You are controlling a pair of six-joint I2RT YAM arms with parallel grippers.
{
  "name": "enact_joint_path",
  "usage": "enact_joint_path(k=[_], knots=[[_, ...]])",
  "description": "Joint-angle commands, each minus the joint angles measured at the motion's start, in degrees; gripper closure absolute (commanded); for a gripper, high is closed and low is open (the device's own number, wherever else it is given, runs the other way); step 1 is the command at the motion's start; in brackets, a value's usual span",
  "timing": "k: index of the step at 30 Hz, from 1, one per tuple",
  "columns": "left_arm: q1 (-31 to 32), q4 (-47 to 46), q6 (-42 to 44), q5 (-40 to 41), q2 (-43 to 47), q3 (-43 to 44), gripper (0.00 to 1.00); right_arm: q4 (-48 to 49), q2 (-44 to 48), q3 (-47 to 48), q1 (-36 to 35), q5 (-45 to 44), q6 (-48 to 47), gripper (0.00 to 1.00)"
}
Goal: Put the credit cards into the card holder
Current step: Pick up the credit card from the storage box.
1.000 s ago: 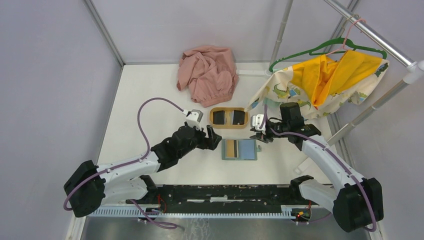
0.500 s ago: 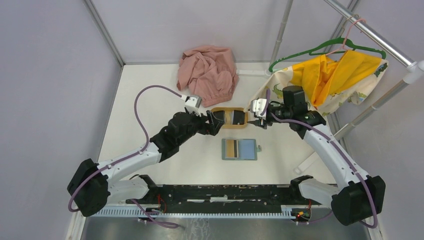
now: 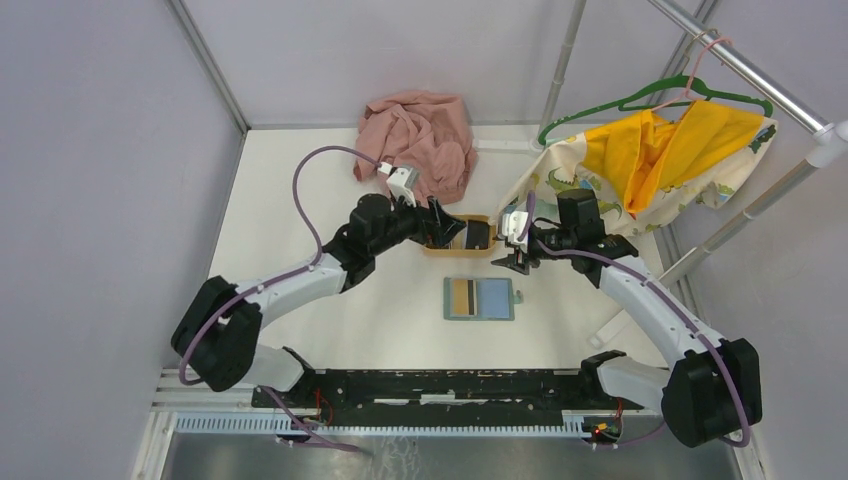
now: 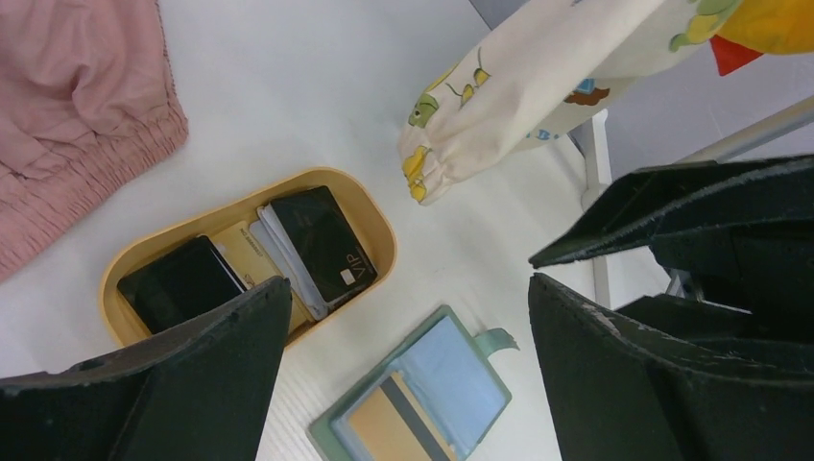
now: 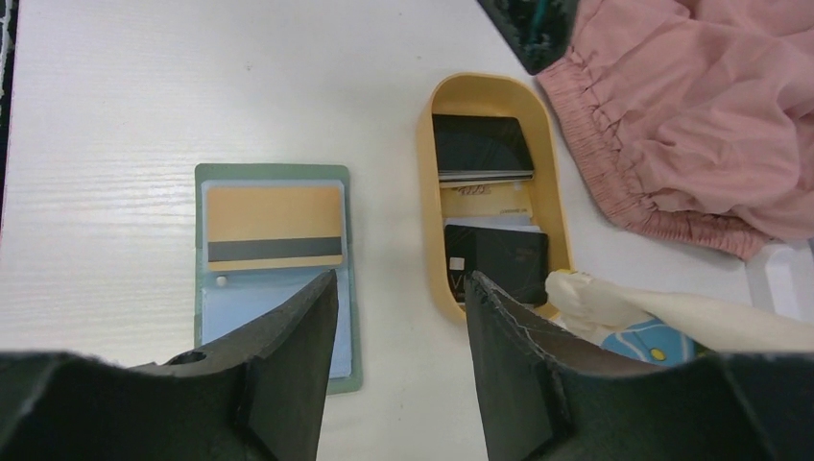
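Lying overlapped in the oval tan tray (image 5: 426, 221), the loose credit cards (image 4: 322, 240) made a shallow heap: two black ones on top, with a pale gold one and white edges showing between them. One gold-tan striped card (image 5: 275, 213) was already seated in one half of the card holder (image 5: 251, 288), which lay open and flat on the table (image 5: 144, 115) just beside the tray, on the side nearer the arm bases. The likely trouble was the overlap. A pinch on such thin, stacked plastic could lift two cards together or skid off a glossy face, and the tray wall left little room to get a finger under an edge. The cuff of the dinosaur-print sleeve (image 4: 509, 96) hung close to one end of the tray and might snag. Both arms crowded the same small spot, so a clash looked possible. The left gripper (image 4: 408, 288) hovered above the tray with its jaws spread wide, gripping nothing and touching nothing. The right gripper (image 5: 400, 288) hung between holder and tray, jaws parted more narrowly and likewise empty. A pink cloth (image 5: 691, 106) lay beyond the tray.
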State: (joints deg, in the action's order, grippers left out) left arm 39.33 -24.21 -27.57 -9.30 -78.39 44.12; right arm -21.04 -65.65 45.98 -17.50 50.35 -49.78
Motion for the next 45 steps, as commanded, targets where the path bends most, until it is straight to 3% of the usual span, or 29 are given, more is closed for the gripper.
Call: enact_joint_path(k=[1,6,10,14,25,32,39,45], knots=[[-4.53,-8.12,-4.09,-8.43,-6.35,4.64,0.03,5.74,2.10,-1.98,0.21,-1.30,2.24,0.42],[-11.58,-8.19,-10.85,-20.30,-16.11,13.58,0.13,6.17,2.02,-2.29,2.24,-0.87,3.31,0.41],[-14.77,-3.80,-12.17,-25.17,-22.55,23.75,0.13,7.40,1.30,-3.34,4.72,0.89,4.34,0.41],[-14.41,6.65,-6.21,-23.31,-25.52,31.01,0.13,7.15,0.60,-3.34,6.62,1.48,4.43,0.41],[-8.76,6.65,-0.89,-16.16,-24.79,22.76,0.20,7.26,-1.73,-4.91,10.67,5.39,2.78,0.41],[-6.81,8.85,1.40,-9.39,-27.51,23.77,0.20,9.75,-2.88,-6.84,13.86,7.31,4.08,0.40],[-2.92,17.67,3.47,0.00,-29.89,28.98,0.20,9.94,-3.78,-6.95,14.04,7.74,4.16,0.40],[-1.55,20.51,1.71,2.82,-31.68,31.29,0.20,10.05,-3.54,-7.21,14.03,8.01,4.16,0.40]])
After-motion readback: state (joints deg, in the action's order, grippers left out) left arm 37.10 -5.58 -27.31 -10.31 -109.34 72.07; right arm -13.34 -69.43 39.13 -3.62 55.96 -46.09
